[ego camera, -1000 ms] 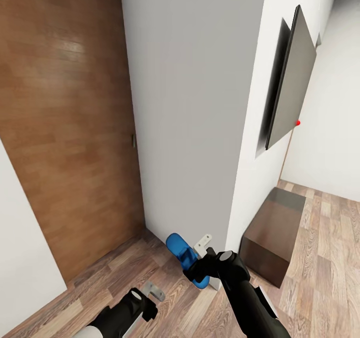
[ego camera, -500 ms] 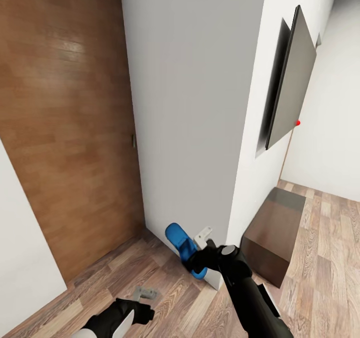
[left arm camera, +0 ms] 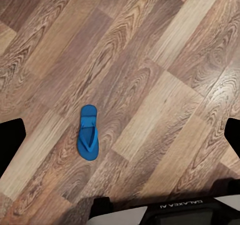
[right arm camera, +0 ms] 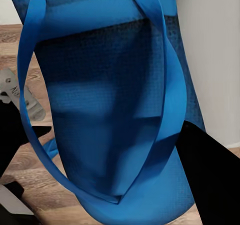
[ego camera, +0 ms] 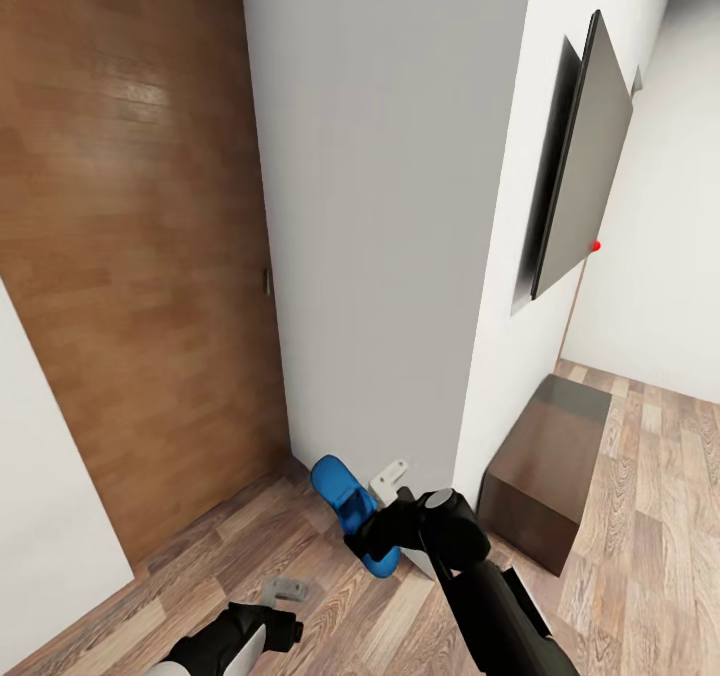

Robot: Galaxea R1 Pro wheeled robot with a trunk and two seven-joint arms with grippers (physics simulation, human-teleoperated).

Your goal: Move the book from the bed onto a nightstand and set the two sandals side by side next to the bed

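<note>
My right gripper is shut on one bright blue sandal and holds it tilted above the wood floor, close to the white wall corner. In the right wrist view that sandal hangs with its footbed facing the camera and its straps showing, between black fingers. The second blue sandal lies flat on the floor, seen in the left wrist view straight below my left gripper, which is open and well above it. My left gripper sits low at the front of the head view. Book, bed and nightstand are out of view.
A tall brown wooden door stands at the left. A white wall column rises straight ahead. A dark flat screen hangs on its right side above a low dark brown cabinet. Wood floor opens to the right.
My right gripper has carried the blue sandal a little to the left. The left arm has dropped lower and its gripper has turned toward the floor. The camera has not moved.
</note>
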